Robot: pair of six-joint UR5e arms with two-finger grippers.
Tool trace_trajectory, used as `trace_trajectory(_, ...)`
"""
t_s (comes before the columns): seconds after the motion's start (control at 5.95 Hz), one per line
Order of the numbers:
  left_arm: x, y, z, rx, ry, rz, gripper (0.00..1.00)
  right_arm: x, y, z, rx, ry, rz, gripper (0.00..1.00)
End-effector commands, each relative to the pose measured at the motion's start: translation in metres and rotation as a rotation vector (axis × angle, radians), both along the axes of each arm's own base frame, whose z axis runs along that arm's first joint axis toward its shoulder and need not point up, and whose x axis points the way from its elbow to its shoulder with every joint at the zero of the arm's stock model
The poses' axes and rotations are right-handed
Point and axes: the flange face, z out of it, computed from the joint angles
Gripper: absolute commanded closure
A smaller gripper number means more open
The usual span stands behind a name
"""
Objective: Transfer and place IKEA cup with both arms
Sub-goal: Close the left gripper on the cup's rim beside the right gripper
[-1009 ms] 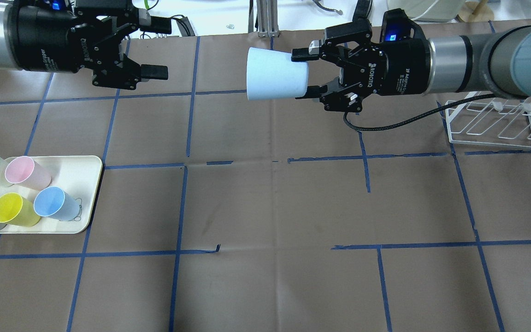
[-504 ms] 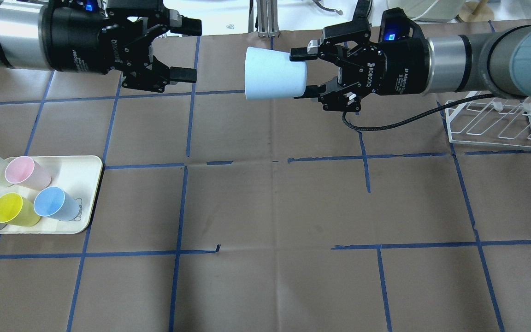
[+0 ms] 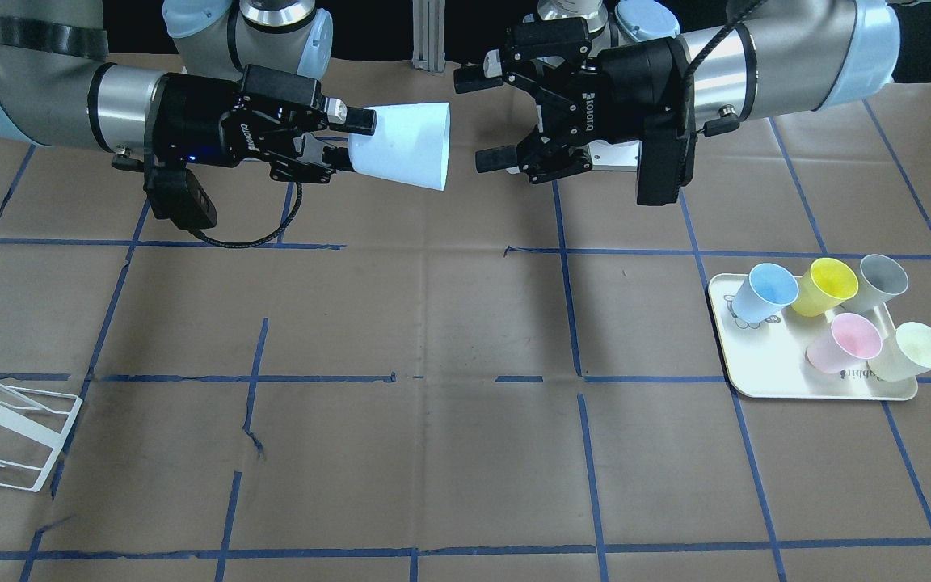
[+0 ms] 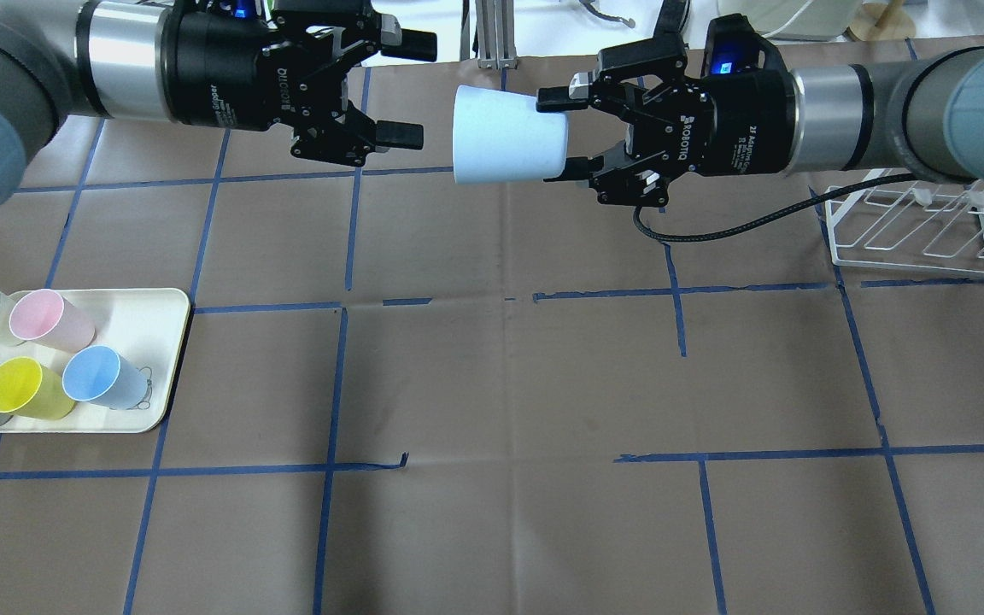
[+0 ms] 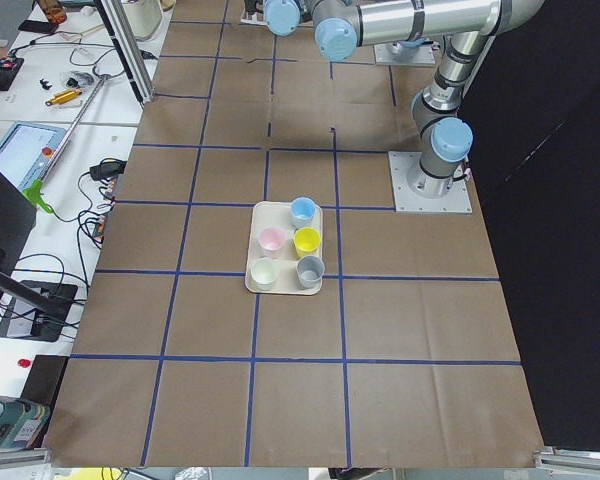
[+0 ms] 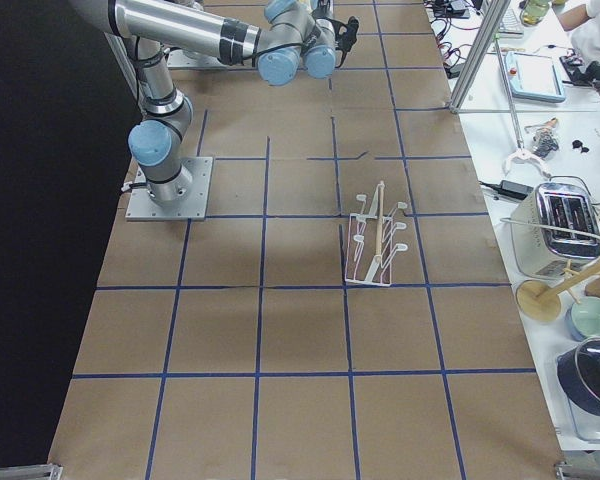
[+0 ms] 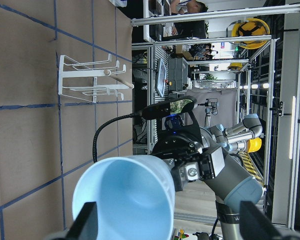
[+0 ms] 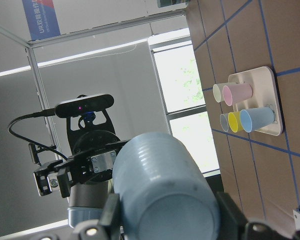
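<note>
The pale light-blue IKEA cup (image 4: 505,137) is held on its side above the table's far middle, its mouth facing my left arm. My right gripper (image 4: 553,137) is shut on its narrow base; the front view shows this too, with the cup (image 3: 401,145) in that gripper (image 3: 352,141). My left gripper (image 4: 417,85) is open and empty, its fingertips a short gap from the cup's rim, and it also shows in the front view (image 3: 475,117). The left wrist view looks into the cup's blue inside (image 7: 122,200). The right wrist view shows its base (image 8: 165,195).
A cream tray (image 4: 163,312) at the near left holds several cups, among them a blue one (image 4: 99,376), a yellow one (image 4: 22,386) and a pink one (image 4: 43,318). A white wire rack (image 4: 910,231) stands at the right, below my right arm.
My left gripper has moved right, toward the cup's mouth, staying open. My right gripper and the cup have barely moved.
</note>
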Motion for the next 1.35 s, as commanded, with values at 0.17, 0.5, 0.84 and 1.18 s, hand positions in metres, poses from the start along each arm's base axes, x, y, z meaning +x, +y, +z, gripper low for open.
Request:
trace_trajectory(0.17,-0.019,0.008,0.002,0.009,-0.003,-0.025,0.25,0.0,0.0,0.0,0.002,0.0,0.0,0.65)
trace_trajectory(0.5,-0.018,0.007,0.001,0.011,-0.006,-0.024,0.98,0.0,0.0,0.0,0.002,0.0,0.0,0.65)
trace_trajectory(0.84,-0.019,0.012,0.008,-0.006,-0.005,-0.024,1.0,0.0,0.0,0.0,0.003,0.0,-0.001,0.65)
trace_trajectory(1.18,-0.019,0.013,0.01,0.001,-0.006,-0.021,1.0,-0.001,0.0,0.004,0.015,-0.001,-0.005,0.0)
